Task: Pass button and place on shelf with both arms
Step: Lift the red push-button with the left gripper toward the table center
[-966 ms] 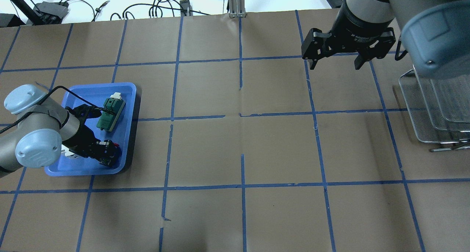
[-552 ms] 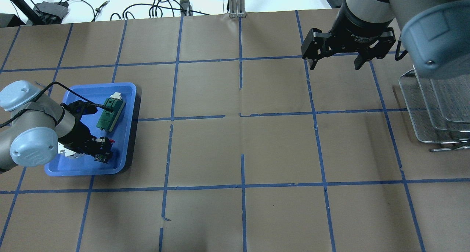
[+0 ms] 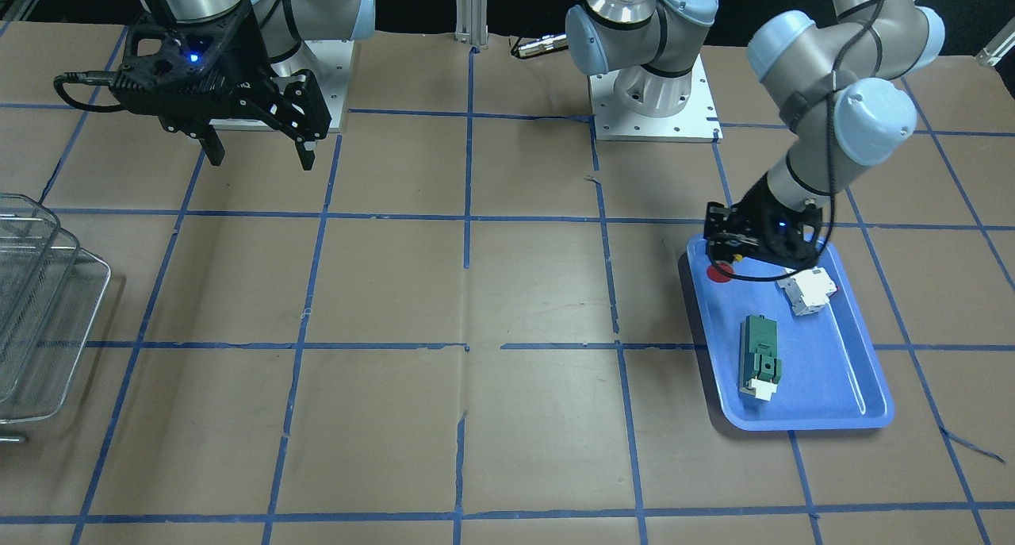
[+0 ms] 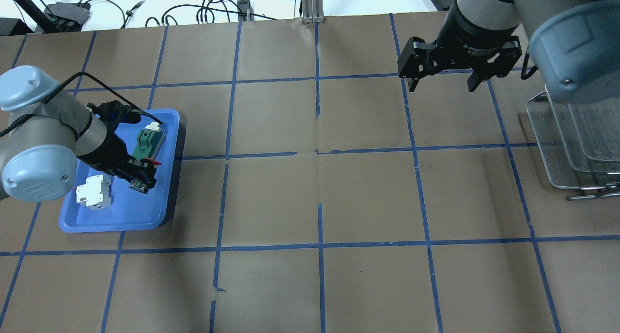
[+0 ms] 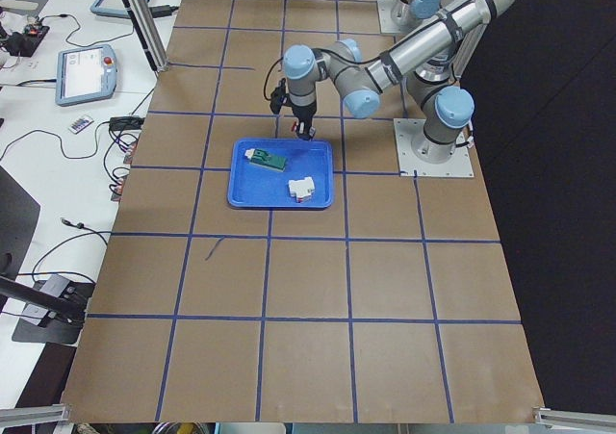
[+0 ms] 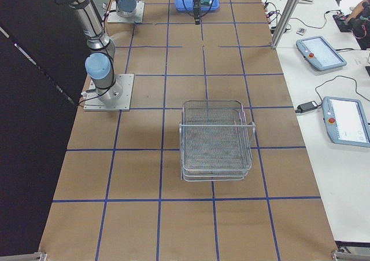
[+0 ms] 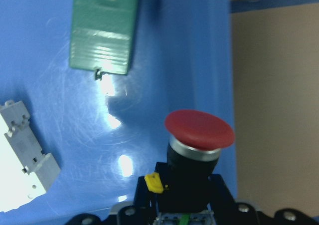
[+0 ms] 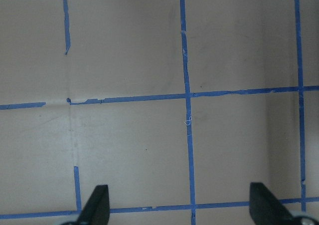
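Note:
My left gripper (image 4: 141,174) is shut on the button, a red mushroom cap (image 4: 154,162) on a black body, and holds it above the right side of the blue tray (image 4: 145,217). The left wrist view shows the button (image 7: 199,130) upright between the jaws over the tray's edge. In the front-facing view the red cap (image 3: 720,270) sticks out below the left gripper (image 3: 741,247). My right gripper (image 4: 440,85) is open and empty, hovering high at the far right, also seen in the front-facing view (image 3: 258,155). The wire-mesh shelf (image 4: 576,146) stands at the right edge.
The tray (image 3: 825,390) holds a green terminal block (image 4: 147,146) and a white breaker block (image 4: 93,191). The shelf also shows in the front-facing view (image 3: 40,323) and the right view (image 6: 217,139). Brown paper with blue tape lines covers the table.
My left arm has risen and moved toward the tray's far side with the button in its grip, uncovering the white breaker block. The right arm has not moved.

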Controlling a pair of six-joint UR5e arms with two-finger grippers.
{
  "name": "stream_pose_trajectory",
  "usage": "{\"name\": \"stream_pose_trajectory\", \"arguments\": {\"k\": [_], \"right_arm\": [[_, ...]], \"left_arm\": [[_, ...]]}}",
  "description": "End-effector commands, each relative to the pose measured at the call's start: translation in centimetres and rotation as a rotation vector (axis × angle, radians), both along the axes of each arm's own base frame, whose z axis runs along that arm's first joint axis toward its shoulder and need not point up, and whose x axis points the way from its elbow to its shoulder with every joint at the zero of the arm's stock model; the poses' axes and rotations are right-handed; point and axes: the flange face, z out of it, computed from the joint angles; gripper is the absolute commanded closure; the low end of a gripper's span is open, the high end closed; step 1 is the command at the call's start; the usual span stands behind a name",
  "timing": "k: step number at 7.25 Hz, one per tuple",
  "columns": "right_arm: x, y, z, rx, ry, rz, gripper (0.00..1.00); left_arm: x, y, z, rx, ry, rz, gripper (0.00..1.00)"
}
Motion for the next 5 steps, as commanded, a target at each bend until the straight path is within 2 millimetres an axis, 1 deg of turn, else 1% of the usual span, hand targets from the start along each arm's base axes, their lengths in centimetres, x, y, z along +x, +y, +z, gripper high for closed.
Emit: {"name": "stream_pose_trajectory", "arguments": {"k": [1, 2, 3, 4, 5], "right_arm": [[0.0, 0.0, 0.0, 0.000, 0.000, -0.001, 0.00], [0.0, -0.1, -0.2, 0.008, -0.001, 0.000, 0.00], [-0.1, -0.3, -0.4, 0.009, -0.001, -0.002, 0.00], [-0.7, -0.5, -0.5, 0.015, 0.001, 0.000, 0.00], [-1.0, -0.8, -0.6, 0.016, -0.007, 0.014, 0.00]], "left_arm": [[-12.6, 0.1, 8.6, -0.044, 0.031, -0.264, 1.00], [-18.3, 1.0, 10.8, -0.071, 0.034, -0.390, 1.00], [-24.0, 2.5, 11.5, -0.092, 0.044, -0.527, 1.00], [-28.1, 4.6, 11.7, -0.108, 0.052, -0.652, 1.00], [-31.5, 6.4, 12.4, -0.157, 0.127, -0.798, 1.00]]}}
